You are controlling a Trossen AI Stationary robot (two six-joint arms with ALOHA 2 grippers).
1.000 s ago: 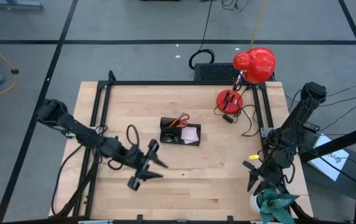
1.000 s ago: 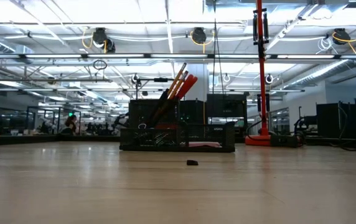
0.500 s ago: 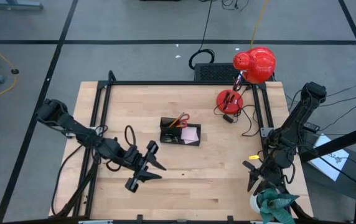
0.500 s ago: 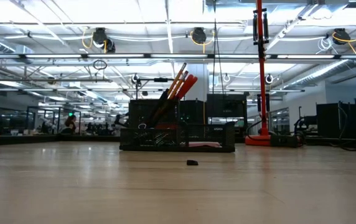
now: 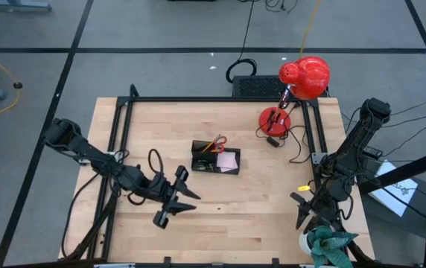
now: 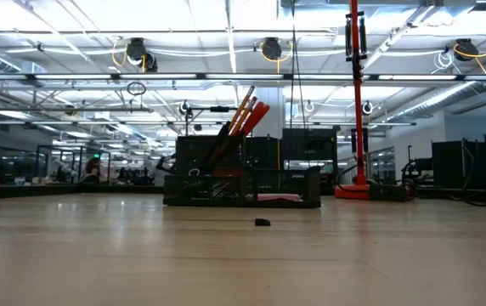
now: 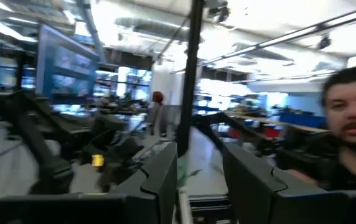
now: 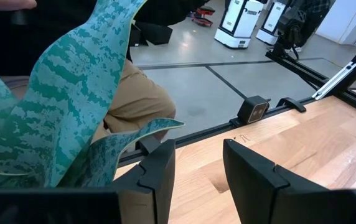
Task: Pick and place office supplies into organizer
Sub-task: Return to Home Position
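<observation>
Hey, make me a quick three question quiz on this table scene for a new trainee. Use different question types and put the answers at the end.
1. True or false: the left gripper and the right gripper are both shut on supplies.
2. Multiple choice: the pink sticky-note pad lies A) in the organizer, B) between a gripper's fingers, C) on the floor.
3. Short answer: in the low view, what small thing lies on the table outside the organizer, on the camera's side of it?
Key: 1 false, both are open and empty. 2 A. 3 a black clip.
</observation>
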